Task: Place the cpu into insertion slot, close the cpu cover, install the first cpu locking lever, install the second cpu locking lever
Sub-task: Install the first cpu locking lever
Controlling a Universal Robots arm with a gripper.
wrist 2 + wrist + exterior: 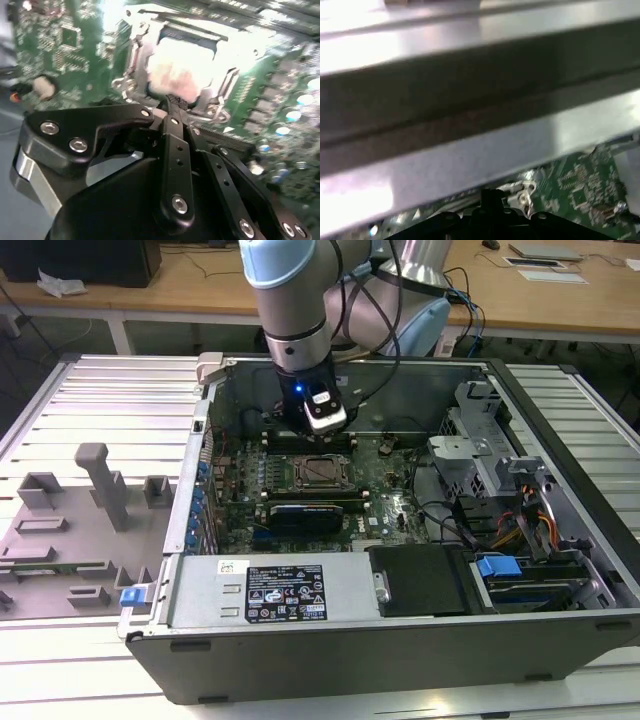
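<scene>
Nearest us sit the black linkage bars (172, 165) that carry the jaws, which appear drawn together into one narrow tip with nothing held that we can make out. Just past that tip lies the chip (180, 67), seemingly seated in the socket (300, 472) on the green board (65, 45), with the silvery cover (134, 60) framing it; glare hides whether that cover is fully down. We judge the chip light, stiff and thin, yet easily harmed, as are the pins beneath, so only its edges should be gripped, gently and level.
</scene>
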